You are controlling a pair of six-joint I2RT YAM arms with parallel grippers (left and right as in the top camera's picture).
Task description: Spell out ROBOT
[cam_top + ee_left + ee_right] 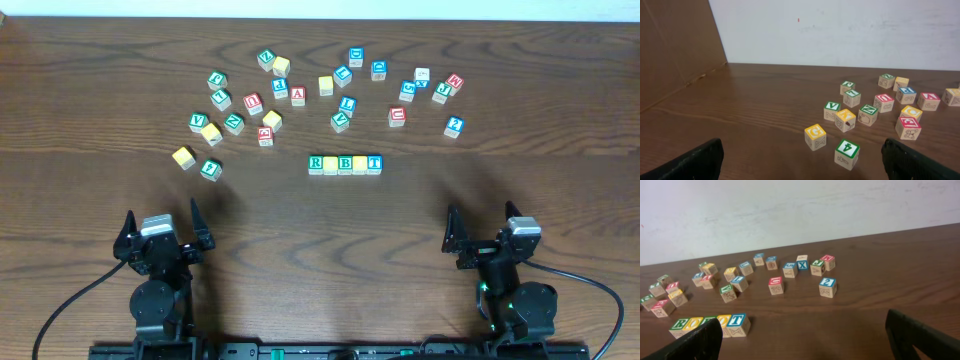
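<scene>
We see the row of blocks point(345, 164) in the middle of the surface point(300, 230). Its long axis goes from left to right, and it reads R, O, B, O, T. It lies ahead of both arms and between them, a little nearer to the right arm point(500, 255) than to the left arm point(155, 255). The jaws of both arms are released and hold nothing. We judge the word complete, so no further grasp seems needed.
</scene>
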